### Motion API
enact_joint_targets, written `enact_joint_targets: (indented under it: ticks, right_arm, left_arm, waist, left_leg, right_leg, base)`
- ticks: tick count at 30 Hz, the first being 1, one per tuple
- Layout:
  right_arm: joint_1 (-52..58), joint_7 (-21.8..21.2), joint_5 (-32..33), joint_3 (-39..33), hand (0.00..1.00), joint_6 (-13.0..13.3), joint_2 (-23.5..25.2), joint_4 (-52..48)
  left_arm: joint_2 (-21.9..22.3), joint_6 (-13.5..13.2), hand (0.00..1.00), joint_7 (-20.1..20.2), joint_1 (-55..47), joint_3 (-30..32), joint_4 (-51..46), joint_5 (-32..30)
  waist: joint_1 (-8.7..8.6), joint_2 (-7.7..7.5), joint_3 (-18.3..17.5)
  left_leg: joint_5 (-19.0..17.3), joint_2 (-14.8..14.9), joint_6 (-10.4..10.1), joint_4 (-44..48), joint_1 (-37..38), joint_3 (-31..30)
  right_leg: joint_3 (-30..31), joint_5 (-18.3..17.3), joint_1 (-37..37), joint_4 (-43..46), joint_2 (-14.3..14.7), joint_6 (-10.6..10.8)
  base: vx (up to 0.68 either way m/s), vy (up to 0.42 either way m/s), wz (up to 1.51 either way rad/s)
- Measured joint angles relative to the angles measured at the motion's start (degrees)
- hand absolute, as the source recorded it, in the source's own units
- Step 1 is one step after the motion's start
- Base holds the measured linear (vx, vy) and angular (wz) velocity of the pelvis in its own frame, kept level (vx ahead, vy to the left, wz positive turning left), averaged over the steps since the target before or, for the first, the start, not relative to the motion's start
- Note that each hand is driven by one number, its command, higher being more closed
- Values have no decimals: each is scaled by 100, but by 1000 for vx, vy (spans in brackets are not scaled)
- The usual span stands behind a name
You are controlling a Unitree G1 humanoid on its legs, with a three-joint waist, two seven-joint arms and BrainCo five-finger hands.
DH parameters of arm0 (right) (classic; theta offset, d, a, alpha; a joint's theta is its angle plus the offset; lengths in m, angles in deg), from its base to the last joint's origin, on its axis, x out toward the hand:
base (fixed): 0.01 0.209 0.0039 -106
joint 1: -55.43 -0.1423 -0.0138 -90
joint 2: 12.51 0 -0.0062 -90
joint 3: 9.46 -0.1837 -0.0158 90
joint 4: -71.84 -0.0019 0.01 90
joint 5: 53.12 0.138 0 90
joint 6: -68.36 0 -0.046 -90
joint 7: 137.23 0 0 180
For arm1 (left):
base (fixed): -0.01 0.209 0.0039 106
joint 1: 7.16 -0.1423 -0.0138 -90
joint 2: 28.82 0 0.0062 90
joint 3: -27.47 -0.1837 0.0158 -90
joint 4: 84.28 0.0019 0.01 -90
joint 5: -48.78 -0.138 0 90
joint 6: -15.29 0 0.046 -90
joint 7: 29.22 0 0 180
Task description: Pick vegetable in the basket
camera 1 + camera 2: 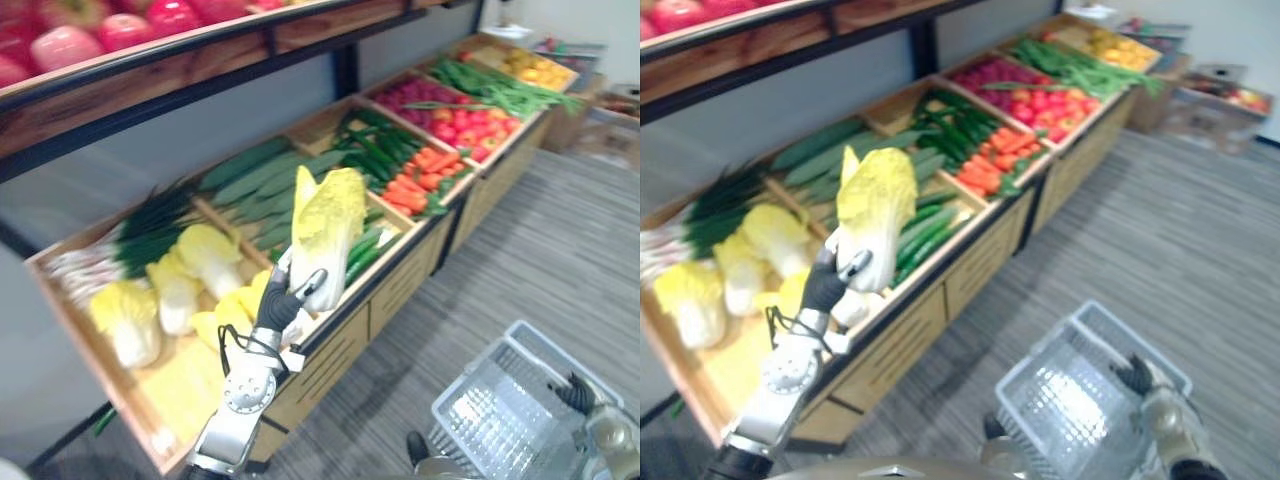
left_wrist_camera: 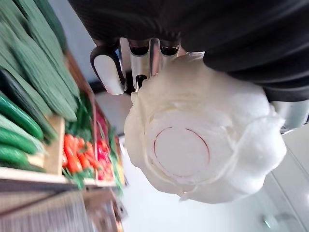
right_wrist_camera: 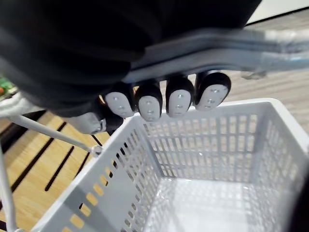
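Cucumbers [image 1: 255, 185] lie mid-stand [image 1: 400, 280]; carrots [image 1: 425, 175] at three o'clock of them; spring onions [image 1: 150, 225] at nine; apples [image 1: 110, 30] on the shelf [image 1: 150, 85] at eleven.

Bare floor [image 1: 560, 250] lies open between the produce stand [image 1: 400, 290], where the left hand [image 1: 280, 305] holds a cabbage [image 1: 325, 225] above the front edge, and the white basket [image 1: 490, 410]. The handle [image 3: 231, 48] gripped by the right hand [image 3: 181, 96] runs above the basket's open mouth.

1. One napa cabbage [image 1: 325, 230] is raised above the display.
2. Three more whole napa cabbages [image 1: 125, 322] lie in the wooden crate [image 1: 185, 395]; others beside them blur together.
3. One white plastic basket [image 3: 217, 140].
4. Two robot hands: left robot hand [image 1: 280, 300], right robot hand [image 1: 578, 392].
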Motion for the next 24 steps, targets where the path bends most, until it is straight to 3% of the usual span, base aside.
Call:
enact_joint_targets:
  ticks: [2,5,12,15,19,24]
  right_arm:
    - [-99,-9,-98,312,100,38,-146,-484]
    - [-393,-20,-149,907,100,224,-441,-1187]
    - [-1367,-147,-266,2288,100,605,-899,-2050]
    - [-1744,-196,-376,2736,100,721,-913,-2092]
    - [-2089,-291,-378,3303,100,748,-1031,-2090]
    - [-2549,-384,-381,3518,100,753,-1030,-2072]
  left_arm:
    - [-267,-39,100,313,159,-79,6,452]
    - [-663,-65,100,859,456,-311,5,1149]
    - [-1010,-64,100,1936,1013,-1017,-5,2193]
    - [-1339,-60,100,2338,1164,-1426,-47,2418]
    - [-1690,55,100,2968,1513,-2424,-115,2495]
    - [-1939,71,100,3300,1688,-3337,-117,2466]
  waist:
    - [-3,-2,9]
    - [3,0,16]
    - [-10,68,63]
    - [-24,73,71]
    - [-61,85,91]
    - [-217,90,167]
  left_leg:
    - [-37,26,-79,46,150,377]
    - [-372,314,-217,724,182,875]
    - [-712,856,-410,1612,492,1810]
    - [-781,931,-424,1812,547,2109]
    - [-890,1039,-425,2065,645,2406]
    - [-935,1083,-398,2242,864,2664]
  right_leg:
    - [286,66,-22,-8,172,1]
    - [702,122,-130,62,386,-5]
    - [1391,217,-227,234,1000,-97]
    - [1625,219,-326,271,1152,-93]
    - [1783,238,-369,317,1258,-66]
    - [1871,229,-296,352,1310,-50]
  base:
    - [-61,-55,-100]
    - [-17,-77,-85]
    - [2,-21,-65]
    - [-39,4,-47]
    - [-68,-30,-24]
    - [-42,-34,-17]
